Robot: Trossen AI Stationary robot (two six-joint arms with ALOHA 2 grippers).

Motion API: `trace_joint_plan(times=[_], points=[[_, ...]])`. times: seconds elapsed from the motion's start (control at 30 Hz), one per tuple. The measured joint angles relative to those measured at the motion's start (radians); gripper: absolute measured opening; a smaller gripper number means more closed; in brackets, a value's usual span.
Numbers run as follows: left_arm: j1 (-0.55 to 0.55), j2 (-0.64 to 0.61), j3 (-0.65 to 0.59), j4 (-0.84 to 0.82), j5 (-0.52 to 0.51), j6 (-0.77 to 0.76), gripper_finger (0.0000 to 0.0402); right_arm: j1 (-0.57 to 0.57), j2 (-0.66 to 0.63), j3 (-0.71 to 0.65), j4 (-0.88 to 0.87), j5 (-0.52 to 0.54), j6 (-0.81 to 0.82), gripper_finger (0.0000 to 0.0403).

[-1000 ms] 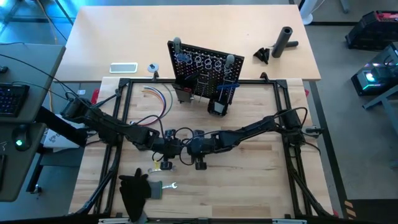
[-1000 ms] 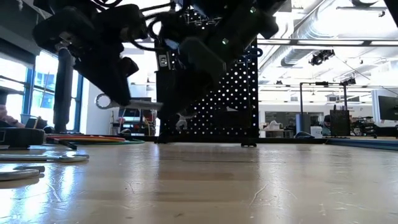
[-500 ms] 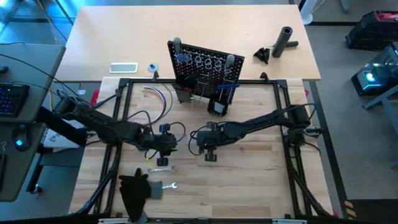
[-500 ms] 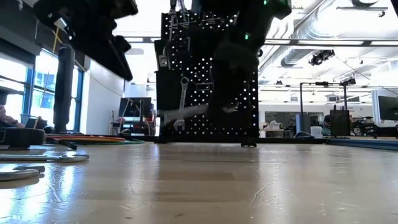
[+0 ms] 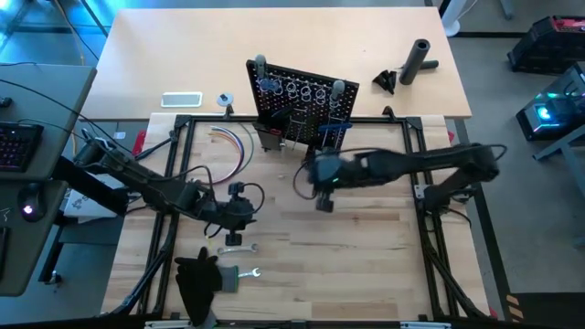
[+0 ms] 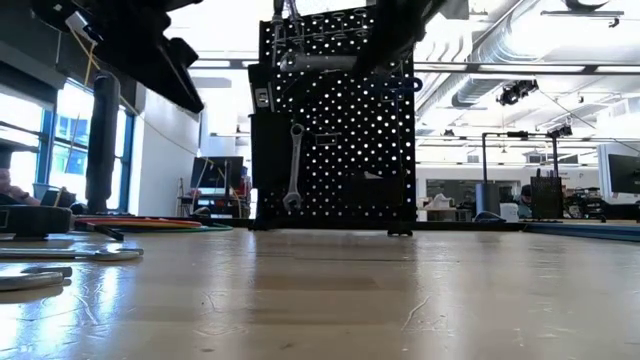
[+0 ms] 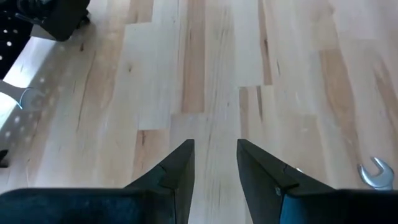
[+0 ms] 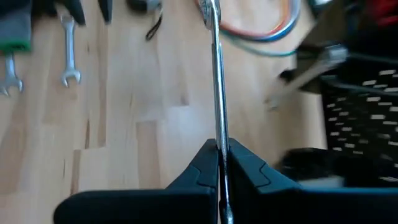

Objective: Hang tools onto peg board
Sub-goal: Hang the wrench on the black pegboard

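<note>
Right gripper (image 8: 221, 163) pressed together on a silver wrench (image 8: 215, 74), the shaft pinched edge-on between the two fingers and sticking out forward past the tips. In the high view this gripper (image 5: 322, 175) sits over the wooden table (image 5: 366, 265), just in front of the peg board (image 5: 297, 100), which stands upright at the table's far edge. Low view: peg board (image 6: 335, 130) has one wrench (image 6: 293, 165) already hanging on its face; the held wrench (image 6: 320, 62) shows horizontal near the board's top. Left gripper (image 7: 214, 165) with fingers spread, nothing between them, only bare table below; high view puts it (image 5: 233, 212) at the table's left-centre. Two more wrenches lie flat on the table nearby: one (image 5: 235, 248) just in front of the left gripper, another (image 5: 249, 272) further toward the near edge, beside a black cloth (image 5: 196, 279). Bundle of coloured wires (image 5: 236, 146) lies left of the peg board.
</note>
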Motion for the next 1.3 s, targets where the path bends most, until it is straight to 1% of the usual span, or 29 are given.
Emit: trace_joint_plan(times=[0.17, 0.3, 0.4, 0.47, 0.53, 0.6, 0.67, 0.77, 0.93, 1.07, 1.17, 1.3], points=[[-0.011, 0.000, -0.048, 0.044, -0.010, -0.016, 0.0113, -0.012, -0.195, -0.108, 0.004, 0.018, 0.012, 0.0003], [-0.014, 0.000, -0.098, 0.108, -0.009, -0.036, 0.0113, -0.011, -0.368, -0.259, 0.090, 0.035, 0.060, 0.0003], [-0.020, 0.001, -0.137, 0.198, -0.008, -0.032, 0.0113, -0.006, -0.478, -0.421, 0.262, 0.018, 0.083, 0.0003], [-0.022, 0.001, -0.159, 0.268, -0.008, -0.026, 0.0113, -0.006, -0.533, -0.542, 0.434, -0.009, 0.086, 0.0003], [-0.024, 0.001, -0.184, 0.357, -0.007, -0.006, 0.0113, -0.005, -0.555, -0.655, 0.608, -0.021, 0.097, 0.0003], [-0.025, 0.001, -0.211, 0.442, -0.006, 0.018, 0.0113, -0.005, -0.548, -0.754, 0.764, -0.048, 0.102, 0.0003], [-0.025, 0.001, -0.227, 0.508, -0.006, 0.028, 0.0113, -0.009, -0.517, -0.823, 0.904, -0.064, 0.103, 0.0003], [-0.025, 0.001, -0.252, 0.586, -0.007, 0.049, 0.0113, -0.008, -0.461, -0.868, 1.035, -0.064, 0.099, 0.0003], [-0.024, 0.009, -0.287, 0.721, -0.009, 0.070, 0.0113, -0.008, -0.353, -0.870, 1.164, -0.067, 0.043, 0.0003], [-0.015, 0.032, -0.289, 0.774, -0.019, 0.077, 0.0113, -0.015, -0.283, -0.870, 1.261, -0.108, 0.005, 0.0003], [-0.005, 0.060, -0.289, 0.825, -0.022, 0.077, 0.0113, -0.031, -0.257, -0.870, 1.280, -0.118, -0.002, 0.0003], [0.008, 0.114, -0.289, 0.902, -0.022, 0.077, 0.0113, -0.054, -0.253, -0.871, 1.275, -0.123, -0.008, 0.0003]])
